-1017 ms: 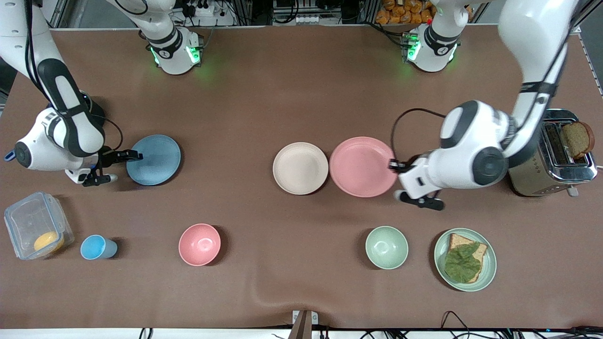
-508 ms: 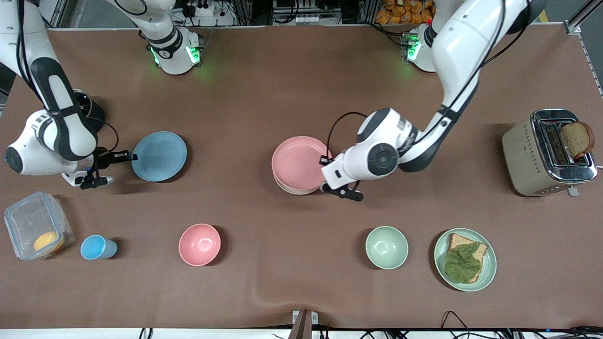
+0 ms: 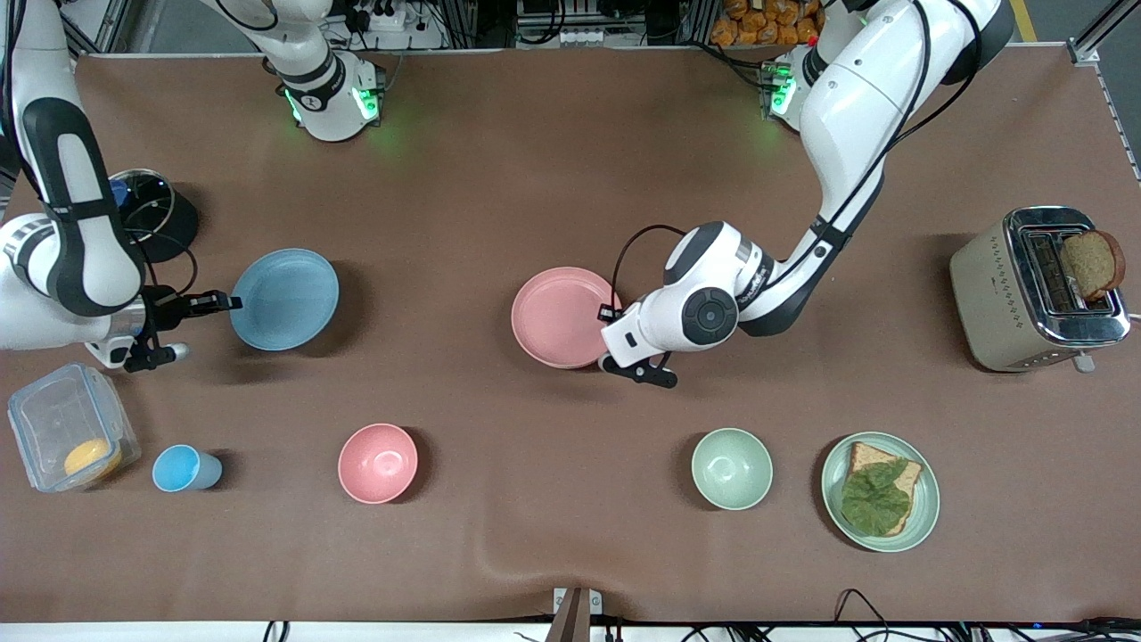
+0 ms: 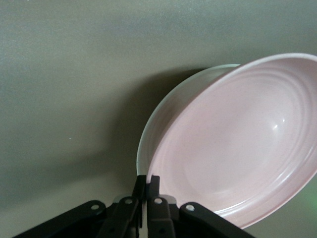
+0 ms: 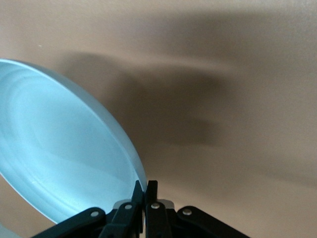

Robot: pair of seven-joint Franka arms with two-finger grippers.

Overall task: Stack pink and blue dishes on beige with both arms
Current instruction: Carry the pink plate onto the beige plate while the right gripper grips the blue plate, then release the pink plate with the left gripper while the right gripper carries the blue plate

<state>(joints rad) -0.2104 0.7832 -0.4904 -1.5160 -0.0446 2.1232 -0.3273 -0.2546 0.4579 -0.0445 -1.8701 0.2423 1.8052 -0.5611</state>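
Observation:
The pink plate (image 3: 560, 316) lies over the beige plate and covers nearly all of it. My left gripper (image 3: 610, 314) is shut on the pink plate's rim at the side toward the left arm's end of the table. In the left wrist view the pink plate (image 4: 237, 144) tilts above a pale strip of the beige plate's rim (image 4: 146, 133), with the left gripper (image 4: 147, 178) clamped on its edge. My right gripper (image 3: 227, 303) is shut on the rim of the blue plate (image 3: 285, 299). That plate (image 5: 59, 148) hangs tilted above the table in the right gripper (image 5: 144, 184).
Nearer the front camera stand a pink bowl (image 3: 378, 463), a blue cup (image 3: 183, 469), a green bowl (image 3: 732, 468) and a green plate with bread and a leaf (image 3: 927, 499). A toaster (image 3: 998, 294) and a clear container (image 3: 69, 426) sit at the table's two ends.
The left arm carried the pink plate from beside the beige plate to over it. The right gripper shut on the blue plate's rim and drew it slightly toward the right arm's end.

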